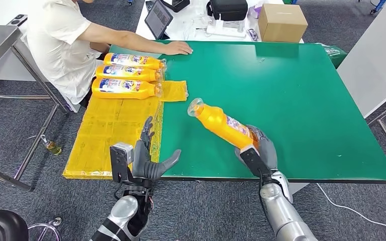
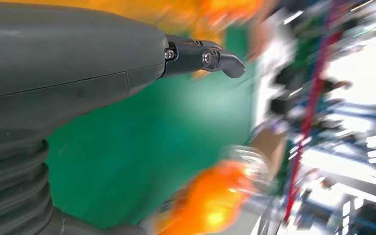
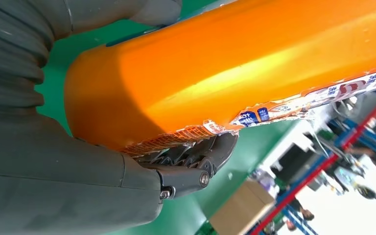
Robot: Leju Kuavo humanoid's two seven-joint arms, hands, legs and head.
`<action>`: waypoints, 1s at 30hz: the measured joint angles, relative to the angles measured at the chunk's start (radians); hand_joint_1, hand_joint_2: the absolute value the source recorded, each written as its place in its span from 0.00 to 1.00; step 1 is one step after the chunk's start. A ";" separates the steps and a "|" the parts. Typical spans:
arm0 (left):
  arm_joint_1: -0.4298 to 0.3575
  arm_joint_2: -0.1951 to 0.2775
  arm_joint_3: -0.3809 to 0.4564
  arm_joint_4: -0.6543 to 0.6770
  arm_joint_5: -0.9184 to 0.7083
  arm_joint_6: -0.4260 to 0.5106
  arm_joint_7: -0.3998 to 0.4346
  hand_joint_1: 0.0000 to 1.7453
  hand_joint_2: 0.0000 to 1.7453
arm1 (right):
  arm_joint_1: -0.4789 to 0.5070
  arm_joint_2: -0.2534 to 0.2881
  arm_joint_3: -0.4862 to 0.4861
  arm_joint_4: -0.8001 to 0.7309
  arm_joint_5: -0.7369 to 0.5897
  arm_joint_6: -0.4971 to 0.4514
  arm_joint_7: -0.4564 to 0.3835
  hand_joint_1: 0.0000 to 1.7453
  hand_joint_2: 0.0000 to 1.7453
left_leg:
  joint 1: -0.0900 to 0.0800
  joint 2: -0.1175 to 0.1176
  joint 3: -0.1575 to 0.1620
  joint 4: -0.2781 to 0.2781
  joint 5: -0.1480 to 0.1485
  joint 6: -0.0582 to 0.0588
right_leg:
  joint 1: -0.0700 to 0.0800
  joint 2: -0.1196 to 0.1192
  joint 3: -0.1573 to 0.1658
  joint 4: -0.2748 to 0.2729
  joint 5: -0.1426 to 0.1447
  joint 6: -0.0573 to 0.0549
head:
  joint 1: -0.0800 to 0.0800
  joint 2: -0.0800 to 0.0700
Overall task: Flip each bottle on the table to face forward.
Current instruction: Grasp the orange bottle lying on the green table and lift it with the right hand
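My right hand [image 1: 261, 148] grips the base of an orange bottle [image 1: 221, 123] and holds it tilted above the green table [image 1: 291, 90], its clear cap pointing up and to the left. The right wrist view has the orange bottle [image 3: 235, 63] close up, with the fingers [image 3: 196, 156] wrapped under its label. My left hand [image 1: 148, 155] stands open at the table's front edge, fingers spread, holding nothing. Three orange bottles [image 1: 125, 75] lie side by side, labels up, on a yellow sheet [image 1: 110, 135] at the far left.
A person in a white shirt [image 1: 60, 40] sits at the far left corner with a hand [image 1: 178, 48] flat on the table. Behind the table stand a cardboard box [image 1: 281, 21], a tablet [image 1: 158, 17] and a black case [image 1: 228, 9].
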 joint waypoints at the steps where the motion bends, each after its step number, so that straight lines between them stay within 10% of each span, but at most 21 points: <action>1: 0.001 0.000 -0.001 0.003 0.046 -0.031 0.024 0.00 1.00 | 0.010 0.002 0.009 -0.026 -0.026 0.000 -0.001 1.00 1.00 | 0.000 0.000 0.000 0.000 0.000 0.000 | 0.000 0.000 0.000 0.000 0.000 0.000 | 0.000 0.000; 12: 0.006 0.012 -0.071 0.006 0.203 -0.194 0.038 0.00 1.00 | 0.100 0.032 0.152 -0.256 -0.166 0.032 -0.005 1.00 1.00 | 0.000 0.000 -0.001 0.000 0.000 0.000 | 0.000 0.000 -0.002 0.000 0.000 0.000 | 0.000 0.000; 30: -0.004 -0.004 -0.081 -0.059 0.235 -0.167 -0.004 0.00 1.00 | 0.148 0.113 0.364 -0.281 -0.229 0.100 -0.005 1.00 1.00 | 0.000 0.000 -0.001 0.000 0.000 0.000 | 0.000 0.000 -0.002 0.000 0.000 0.000 | 0.000 0.000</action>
